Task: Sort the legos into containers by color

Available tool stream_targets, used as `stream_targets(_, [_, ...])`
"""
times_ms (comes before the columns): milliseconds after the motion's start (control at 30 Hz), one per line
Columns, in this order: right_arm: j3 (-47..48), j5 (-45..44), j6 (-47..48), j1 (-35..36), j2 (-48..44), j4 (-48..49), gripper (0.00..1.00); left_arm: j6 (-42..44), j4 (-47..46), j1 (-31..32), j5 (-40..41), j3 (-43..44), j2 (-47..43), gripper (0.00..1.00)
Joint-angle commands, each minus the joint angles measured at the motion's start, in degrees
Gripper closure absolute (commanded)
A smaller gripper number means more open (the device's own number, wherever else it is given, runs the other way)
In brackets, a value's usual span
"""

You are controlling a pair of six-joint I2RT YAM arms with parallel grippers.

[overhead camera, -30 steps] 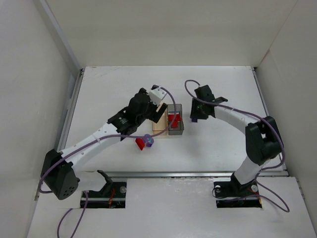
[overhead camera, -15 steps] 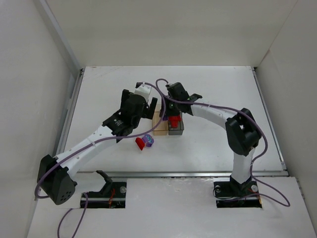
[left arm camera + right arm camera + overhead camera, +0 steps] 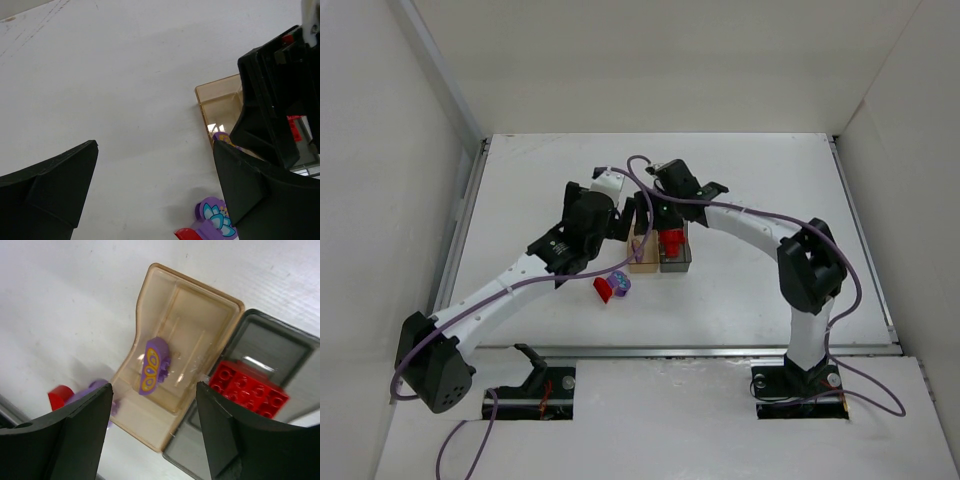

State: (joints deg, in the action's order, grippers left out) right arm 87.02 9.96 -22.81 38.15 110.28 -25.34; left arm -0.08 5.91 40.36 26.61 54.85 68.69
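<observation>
Two loose legos to sort, both arms crowded over the bins.
Nearest, loose red brick [image 3: 603, 290] touches purple flower piece [image 3: 620, 283], so grabbing one may drag the other. Behind, tan bin [image 3: 200, 315] holds one purple piece [image 3: 152, 365]; grey bin [image 3: 270, 340] holds red bricks [image 3: 247, 387], maybe two. Left gripper [image 3: 155, 145] and right gripper [image 3: 154, 386] are both spread wide, empty and close together, so they could collide or nudge the bins.

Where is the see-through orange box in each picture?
Top external: the tan bin is mid-picture, just left of the dark grey bin.
Left wrist: the tan bin is right of centre, partly hidden.
Right wrist: the tan bin fills the middle, with a purple lego inside.
Shared landmark: the loose purple lego lying just outside the tan bin, low in the left wrist view and lower left in the right wrist view.
</observation>
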Motion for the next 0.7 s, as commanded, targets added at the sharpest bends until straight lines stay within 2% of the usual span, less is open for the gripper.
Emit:
stream_targets(0, [3.7, -2.5, 9.6, -0.3, -6.3, -4.1, 0.27, -0.4, -1.8, -0.6, 0.9, -0.4, -2.0, 0.01])
stream_targets(133, [2.1, 2.7, 25.0, -5.3, -7.1, -6.8, 0.27, 0.3, -2.3, -0.6, 3.5, -0.9, -2.5, 0.01])
stream_targets(200, [1.5, 2.7, 30.3, -7.2, -6.4, -7.4, 0.31, 0.3, -2.3, -0.6, 4.8, -0.9, -2.5, 0.01])
stream_targets(367, [-6.3, 4.0, 47.2, -7.2, -8.2, 0.3, 0.31, 0.3, -2.3, -0.6, 4.8, -0.9, -2.5, 0.01])
stream_targets(533, [-9.3, 3.4, 57.3, -6.6, -9.6, 1.8, 0.31, 1.3, -2.3, -1.7, 4.8, -0.9, -2.5, 0.01])
stream_targets(667, [-9.9, 0.5, 59.9, -4.7, -8.2, 1.3, 0.31, 1.8, -4.1, -2.2, 3.6, -0.4, -2.5, 0.01])
